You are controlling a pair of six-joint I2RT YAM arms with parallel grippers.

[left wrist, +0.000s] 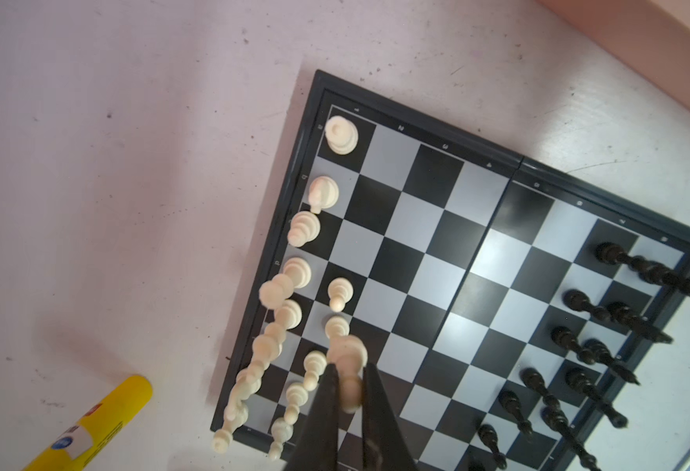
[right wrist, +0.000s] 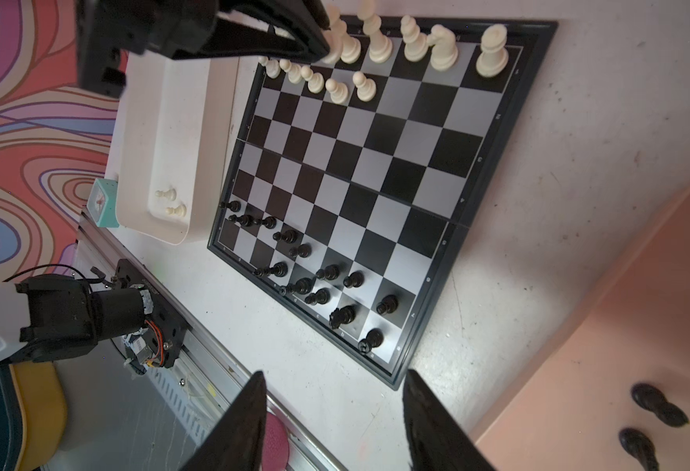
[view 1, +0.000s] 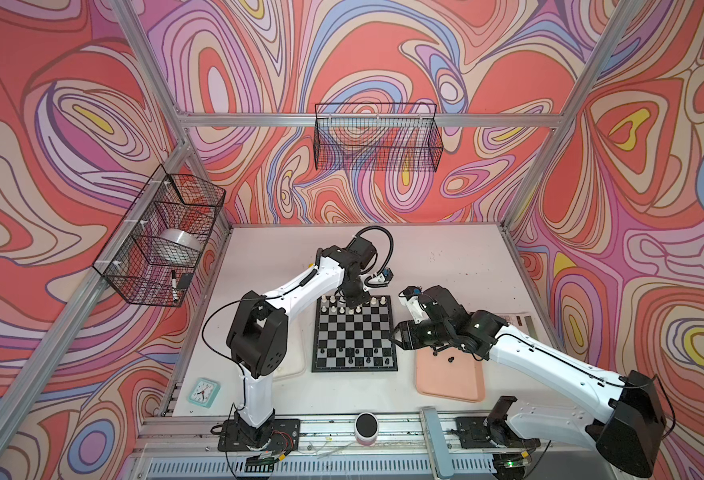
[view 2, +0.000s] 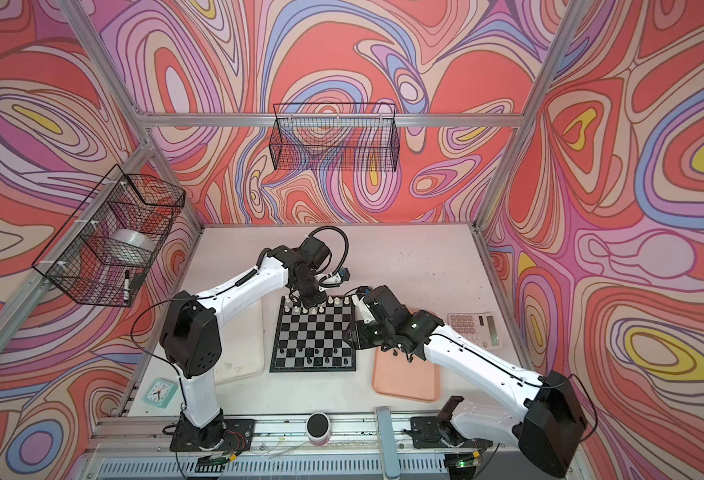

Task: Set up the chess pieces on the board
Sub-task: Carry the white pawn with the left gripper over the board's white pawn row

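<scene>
The board (view 1: 356, 332) (view 2: 312, 332) lies mid-table, black and silver-grey. Cream-white chess pieces (right wrist: 412, 40) fill its far rows and black ones (right wrist: 314, 281) its near rows. My left gripper (left wrist: 349, 369) (view 1: 350, 306) hangs over the far rows, shut on a cream-white piece (left wrist: 347, 352) lifted well clear of the board. My right gripper (right wrist: 335, 372) (view 1: 396, 337) is open and empty, hovering right of the board's edge beside the pink tray (view 1: 450, 382). Two black pieces (right wrist: 657, 405) lie on that tray. Two white pawns (right wrist: 170, 195) lie in the whitish tray (right wrist: 180, 122).
A yellow glue stick (left wrist: 98, 424) lies beyond the board's far edge. A teal clock (view 1: 203, 392) sits front left, a calculator (view 2: 473, 328) right of the pink tray, a pink cylinder (view 1: 366, 428) on the front rail. Wire baskets (view 1: 377, 137) hang on the walls.
</scene>
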